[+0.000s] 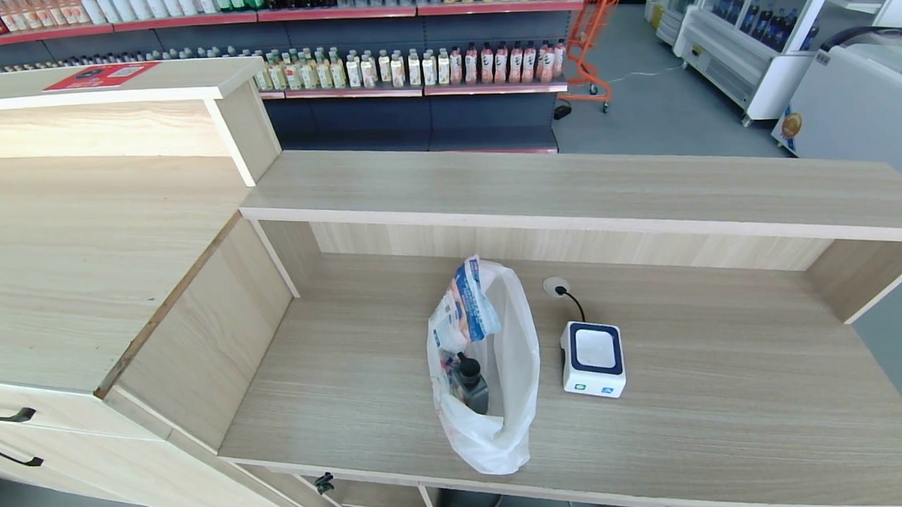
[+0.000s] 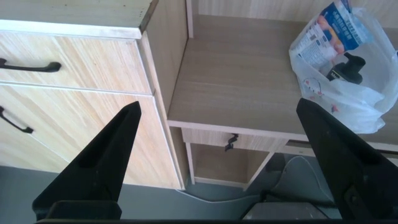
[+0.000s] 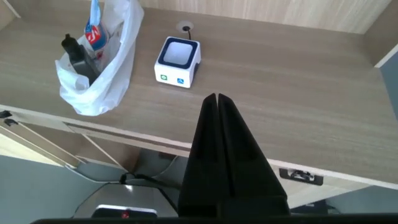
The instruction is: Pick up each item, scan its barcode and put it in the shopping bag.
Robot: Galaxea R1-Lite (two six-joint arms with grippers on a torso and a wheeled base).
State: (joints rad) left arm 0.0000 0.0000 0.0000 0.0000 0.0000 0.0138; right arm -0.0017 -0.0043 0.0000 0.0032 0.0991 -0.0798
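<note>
**Evidently two items lay in the shopping bag [image 1: 511,371] on the counter [image 1: 726,394]**

The white plastic shopping bag stood open a little left of the counter's middle, with its bottom close to the front edge. Inside it were a dark bottle with a black cap [image 1: 470,382] and, leaning out toward the back edge, a blue and white packet [image 1: 465,302]. The scanner [image 1: 593,357], a white box with a dark-framed window on top, sat just beside the bag on its right, not touching it. Its black cable [image 1: 573,300] ran to a round hole nearer the back edge.

The left gripper [image 2: 217,168] hung in front of the counter's front left corner, beside the drawers [image 2: 68,74], and its jaws were spread wide with nothing between them. The right gripper [image 3: 216,102] hung over the front edge, right of the scanner, jaws pressed together and holding nothing.
</note>
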